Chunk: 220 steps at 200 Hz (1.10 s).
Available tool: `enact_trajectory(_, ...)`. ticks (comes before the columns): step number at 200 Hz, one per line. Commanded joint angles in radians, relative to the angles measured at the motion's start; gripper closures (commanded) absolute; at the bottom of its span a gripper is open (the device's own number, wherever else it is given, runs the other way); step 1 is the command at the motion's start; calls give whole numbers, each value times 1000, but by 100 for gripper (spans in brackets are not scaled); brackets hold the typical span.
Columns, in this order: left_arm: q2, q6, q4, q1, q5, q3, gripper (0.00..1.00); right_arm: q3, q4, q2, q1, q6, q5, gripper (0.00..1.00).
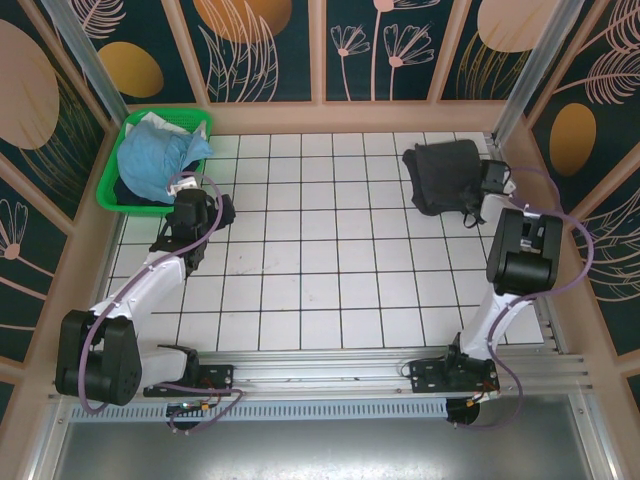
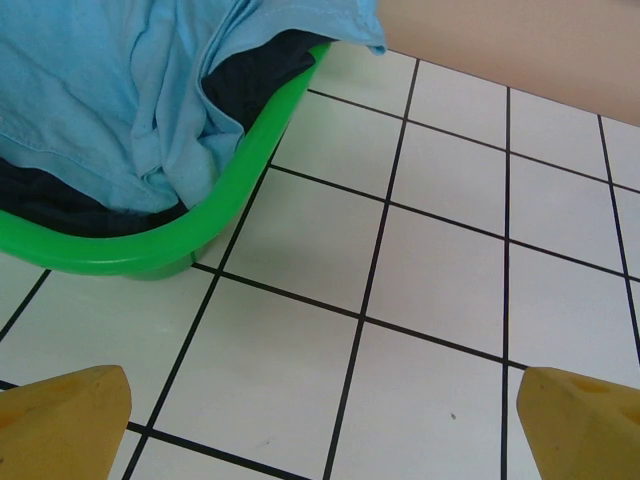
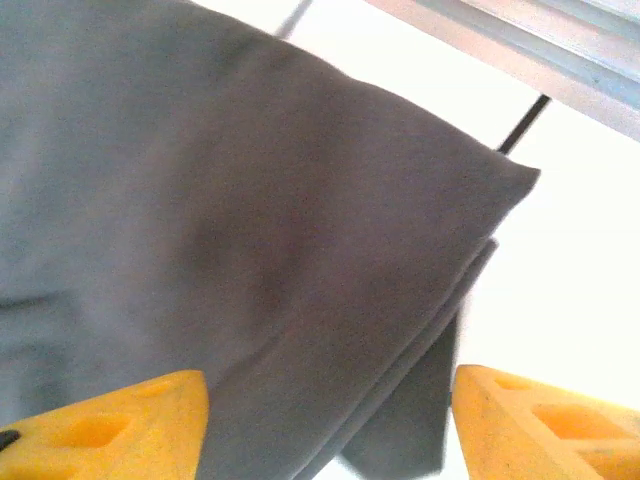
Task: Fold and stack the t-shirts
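A folded dark charcoal-grey t-shirt (image 1: 441, 176) lies on the tiled table at the back right. My right gripper (image 1: 472, 200) is at its near right edge. In the right wrist view the layered fold (image 3: 250, 230) runs between the yellow fingertips (image 3: 545, 420), and the right gripper (image 3: 330, 425) stands open with a white gap beside the cloth. A light blue t-shirt (image 1: 155, 158) is heaped in the green basket (image 1: 110, 195) at the back left. My left gripper (image 1: 212, 200) hovers just right of the basket, open (image 2: 325, 425) over bare tile.
Dark cloth (image 2: 262, 78) lies under the blue t-shirt (image 2: 110, 90) inside the basket's rim (image 2: 230, 195). A peach-coloured wall (image 2: 520, 40) bounds the table at the back. White tiles (image 1: 320, 250) stretch between the two arms.
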<state>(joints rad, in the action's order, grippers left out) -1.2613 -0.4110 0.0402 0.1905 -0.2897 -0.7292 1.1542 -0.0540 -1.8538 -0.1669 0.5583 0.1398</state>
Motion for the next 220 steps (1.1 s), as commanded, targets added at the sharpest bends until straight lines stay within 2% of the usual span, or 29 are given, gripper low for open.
enact_trajectory(1,25,15,-10,-7,-14,10,2,14,18,105,117,-175,135,24)
enact_trajectory(19,21,12,-6,-6,-14,13,2,76,29,65,210,-349,74,12)
enact_trajectory(28,16,13,-6,-5,-13,13,2,142,-13,11,231,-390,58,12)
enact_trajectory(45,14,17,-14,-6,-17,13,1,289,-134,-116,248,-404,107,12)
enact_trajectory(74,16,35,-24,-7,-43,21,1,480,-252,-296,252,-404,92,18)
enact_trajectory(90,14,44,-43,-6,-63,16,1,552,-302,-360,260,-406,178,18)
enact_trajectory(116,20,49,-49,-5,-80,23,1,614,-342,-429,260,-460,163,18)
enact_trajectory(140,20,48,-46,-7,-77,22,2,657,-385,-483,250,-475,210,18)
enact_trajectory(182,18,52,-54,-7,-92,19,2,730,-409,-548,193,-473,190,31)
enact_trajectory(198,23,50,-51,-6,-88,20,2,761,-404,-569,174,-480,122,32)
enact_trajectory(220,22,52,-49,-5,-87,16,2,789,-396,-587,168,-486,107,31)
